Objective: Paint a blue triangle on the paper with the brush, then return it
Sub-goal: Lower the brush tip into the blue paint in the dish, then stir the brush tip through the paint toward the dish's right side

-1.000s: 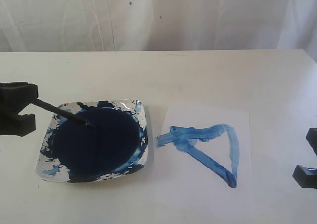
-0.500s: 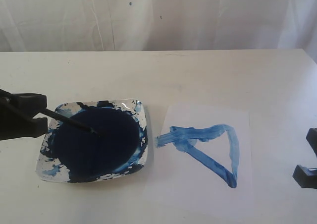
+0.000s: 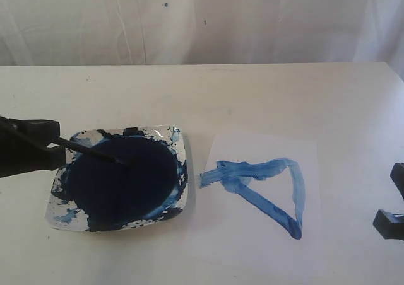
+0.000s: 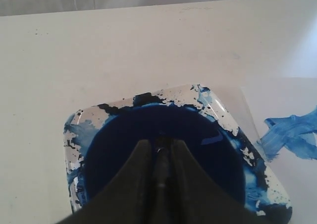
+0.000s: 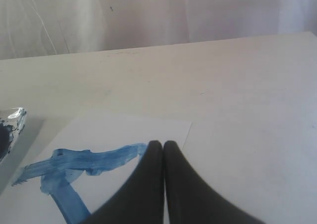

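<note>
In the exterior view my left gripper (image 3: 57,144) sits at the left edge of the paint dish (image 3: 178,140), shut on the black handle of the brush (image 3: 95,151). The brush slants down, its tip in the dark navy paint pool (image 3: 126,184). From the left wrist view, the gripper (image 4: 161,143) pinches the brush (image 4: 161,157) over the pool. To the right of the dish lies the white paper (image 3: 265,147) carrying the blue triangle (image 3: 295,190). My right gripper (image 3: 390,200) rests at the far right, apart from the paper. In its own view that gripper (image 5: 162,145) is shut and empty, above the paper (image 5: 114,130) and triangle (image 5: 84,159).
The dish (image 4: 74,130) is white, smeared with blue and black paint round its rim. A white curtain (image 3: 202,20) hangs behind the table's far edge. One stroke of the triangle (image 4: 292,135) runs off the paper's left edge toward the dish.
My left gripper has shifted a little to the right and closed in on the dish, pushing the brush tip further into the paint pool. The right gripper has stayed still.
</note>
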### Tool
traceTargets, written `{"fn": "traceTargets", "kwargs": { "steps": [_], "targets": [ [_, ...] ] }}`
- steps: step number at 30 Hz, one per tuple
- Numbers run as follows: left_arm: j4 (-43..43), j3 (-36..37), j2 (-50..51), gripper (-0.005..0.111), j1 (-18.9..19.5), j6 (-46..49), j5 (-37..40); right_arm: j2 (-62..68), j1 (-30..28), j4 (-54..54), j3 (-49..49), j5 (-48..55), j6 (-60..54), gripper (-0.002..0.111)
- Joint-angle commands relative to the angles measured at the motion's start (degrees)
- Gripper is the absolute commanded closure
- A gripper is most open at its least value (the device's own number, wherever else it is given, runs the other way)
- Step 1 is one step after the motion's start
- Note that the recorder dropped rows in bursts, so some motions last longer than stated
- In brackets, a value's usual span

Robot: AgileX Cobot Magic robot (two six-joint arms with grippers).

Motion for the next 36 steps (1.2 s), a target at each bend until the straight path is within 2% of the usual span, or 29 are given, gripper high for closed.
{"fn": "traceTargets", "kwargs": {
  "steps": [1, 8, 16, 25, 29, 31, 32, 33, 34, 35, 36],
  "targets": [
    [-0.8, 0.3, 0.9, 0.107, -0.1, -1.7, -0.1, -0.4, -0.1, 0.2, 0.4, 0.1, -0.1, 0.108],
    [-0.8, 0.3, 0.9, 0.107, -0.1, -8.8, -6.4, -0.4, -0.1, 0.2, 0.4, 0.1, -0.1, 0.108],
    [5.7, 0.3, -0.2, 0.107, -0.1, -20.8, -6.4, -0.4, -0.1, 0.2, 0.4, 0.1, -0.1, 0.108],
    [7.8, -0.1, -5.8, 0.107, -0.1, -23.4, -0.9, -0.4, -0.1, 0.2, 0.4, 0.1, -0.1, 0.108],
    [7.7, -3.4, -8.6, 0.107, -0.1, -23.4, 3.4, -0.4, -0.1, 0.2, 0.4, 0.1, -0.1, 0.108],
    [7.7, -4.8, -9.0, 0.107, 1.2, -23.2, 6.7, -0.4, -0.1, 0.2, 0.4, 0.1, -0.1, 0.108],
    [7.7, -5.3, -9.0, 0.107, 4.3, -23.2, 11.5, -0.4, -0.1, 0.2, 0.4, 0.1, -0.1, 0.108],
    [7.8, -5.4, -9.0, 0.107, 5.8, -23.2, 13.4, -0.4, -0.1, 0.2, 0.4, 0.1, 0.0, 0.108],
    [7.8, -5.4, -9.0, 0.107, 10.2, -23.2, 17.6, -0.4, -0.1, 0.2, 0.4, 0.1, 0.3, 0.108],
    [7.8, -5.4, -9.0, 0.107, 12.0, -23.2, 19.0, -0.4, -0.1, 0.4, 0.4, 0.1, 0.3, 0.108],
    [7.7, -5.4, -9.0, 0.107, 16.5, -23.5, 22.3, -0.4, -0.1, 0.4, 0.4, 0.1, 0.3, 0.108]
  ]
}}
